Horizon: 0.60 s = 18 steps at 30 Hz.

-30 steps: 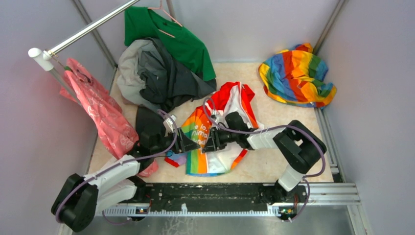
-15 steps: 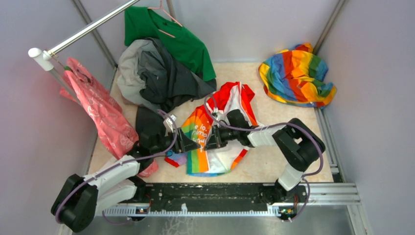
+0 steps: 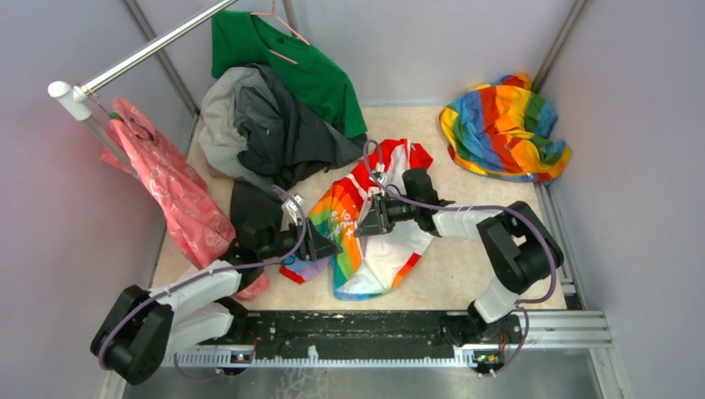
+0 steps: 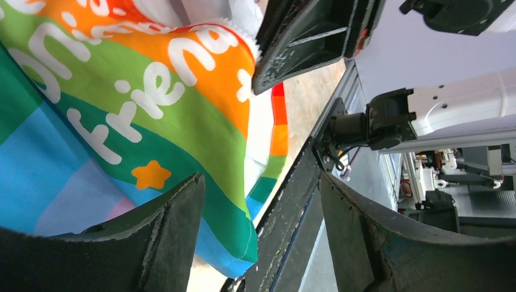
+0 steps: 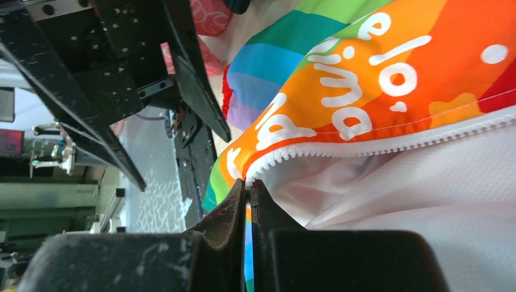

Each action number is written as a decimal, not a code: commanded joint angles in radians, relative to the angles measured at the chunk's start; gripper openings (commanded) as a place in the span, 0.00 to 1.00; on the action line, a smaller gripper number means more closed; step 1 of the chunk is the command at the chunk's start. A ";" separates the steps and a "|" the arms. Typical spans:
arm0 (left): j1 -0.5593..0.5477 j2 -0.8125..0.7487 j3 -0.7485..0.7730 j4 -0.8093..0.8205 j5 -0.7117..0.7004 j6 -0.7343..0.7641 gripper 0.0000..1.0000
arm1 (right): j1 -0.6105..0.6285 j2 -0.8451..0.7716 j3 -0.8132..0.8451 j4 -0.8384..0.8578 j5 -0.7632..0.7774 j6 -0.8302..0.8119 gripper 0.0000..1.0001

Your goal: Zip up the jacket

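Top camera looks steeply down from the near edge over the whole table (image 3: 465, 278); both wrist cameras press close, facing each other, sharing the lettered rainbow panel of the jacket (image 3: 349, 249).

Bare tabletop (image 3: 456, 278) right of jacket (image 3: 382, 258): passable. Left side crowded: dark grey garment pile (image 3: 274, 133), pink cloth (image 3: 179, 204). Rainbow cloth (image 3: 503, 129) fills far-right corner.
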<state>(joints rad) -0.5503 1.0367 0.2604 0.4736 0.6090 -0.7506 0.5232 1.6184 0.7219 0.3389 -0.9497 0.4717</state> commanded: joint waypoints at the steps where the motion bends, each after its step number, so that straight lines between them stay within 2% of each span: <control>1: -0.018 0.034 0.011 0.026 0.030 0.027 0.75 | 0.000 -0.017 0.048 0.017 -0.075 -0.019 0.01; 6: -0.051 0.078 0.042 -0.033 0.012 0.050 0.75 | 0.000 -0.014 0.048 0.037 -0.104 -0.002 0.02; 10: -0.075 0.126 0.065 -0.027 0.009 0.055 0.68 | -0.002 -0.008 0.045 0.058 -0.124 0.019 0.03; 13: -0.082 0.177 0.090 -0.036 0.019 0.069 0.55 | -0.001 -0.008 0.044 0.064 -0.133 0.024 0.03; 18: -0.084 0.235 0.114 -0.032 0.044 0.078 0.15 | -0.001 0.003 0.045 0.071 -0.150 0.027 0.04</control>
<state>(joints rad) -0.6281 1.2430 0.3370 0.4400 0.6201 -0.7006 0.5232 1.6184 0.7223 0.3553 -1.0569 0.4984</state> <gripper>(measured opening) 0.276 0.039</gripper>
